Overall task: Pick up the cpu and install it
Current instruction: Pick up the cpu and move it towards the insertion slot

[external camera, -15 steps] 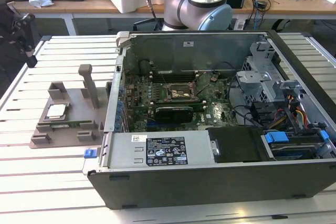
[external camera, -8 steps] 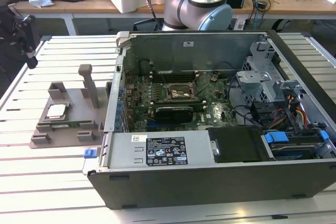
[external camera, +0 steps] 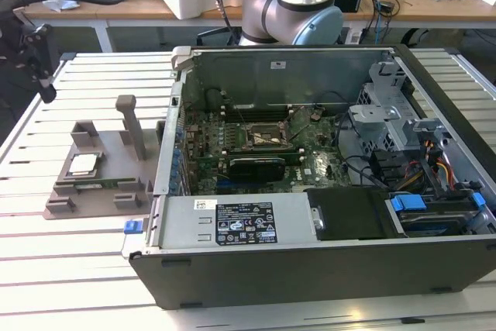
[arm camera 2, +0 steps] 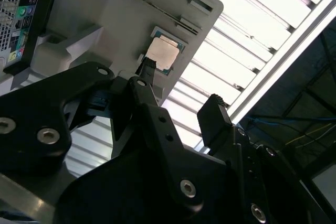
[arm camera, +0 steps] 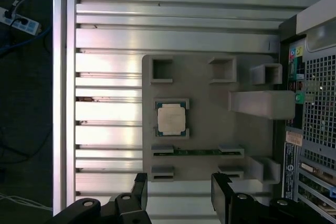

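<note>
The cpu [arm camera: 171,118] lies flat, metal top up, in a shallow pocket of the grey holder [arm camera: 210,129]. Raised corner pieces frame it, and they seem meant to keep it square and at a known spot for a grasp from above. The holder rests on the slatted counter [arm camera: 105,35]. The open computer case [external camera: 310,269] stands right beside the holder, which by my reading keeps the carry from pocket to board short. Also on the holder, just beside the cpu, a long green memory stick [arm camera: 197,152] seems to stand on its long edge between small clips, apart from the cpu. The pincer [arm camera: 181,195] hangs above the cpu's end of the holder. Its two black fingers [arm camera: 139,195] are spread wide with nothing between them. The gap looks broader than the cpu, which would suit closing on two opposite sides of it. The pincer appears clear of both the cpu and the holder. In the second wrist view the cpu shows just past one fingertip, so the pincer seems offset from the pocket, not centred over it. Away from the holder, inside the case, the socket [external camera: 260,137] sits at the middle of the board. With the cpu in its pocket, the pick-up is not yet done.
</note>
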Robot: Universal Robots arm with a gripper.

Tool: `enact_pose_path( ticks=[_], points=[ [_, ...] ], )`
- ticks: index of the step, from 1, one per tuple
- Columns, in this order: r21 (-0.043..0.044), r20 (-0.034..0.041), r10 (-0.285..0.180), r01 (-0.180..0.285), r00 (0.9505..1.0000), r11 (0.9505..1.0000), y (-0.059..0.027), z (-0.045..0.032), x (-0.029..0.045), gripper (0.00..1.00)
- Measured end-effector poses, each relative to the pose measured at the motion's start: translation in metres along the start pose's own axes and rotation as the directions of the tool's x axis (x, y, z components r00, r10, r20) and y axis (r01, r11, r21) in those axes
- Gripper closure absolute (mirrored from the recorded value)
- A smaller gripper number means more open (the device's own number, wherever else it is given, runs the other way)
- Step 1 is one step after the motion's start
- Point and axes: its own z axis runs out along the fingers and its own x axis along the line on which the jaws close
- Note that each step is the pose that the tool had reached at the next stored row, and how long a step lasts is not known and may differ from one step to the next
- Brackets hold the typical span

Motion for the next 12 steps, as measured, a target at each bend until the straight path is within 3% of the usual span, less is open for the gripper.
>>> enact_pose_path(
  ticks=[12],
  points=[
    [0.0000,0.0000,0.000,0.000,1.0000,1.0000,0.0002,0.0068,0.0002,0.40]
  ],
)
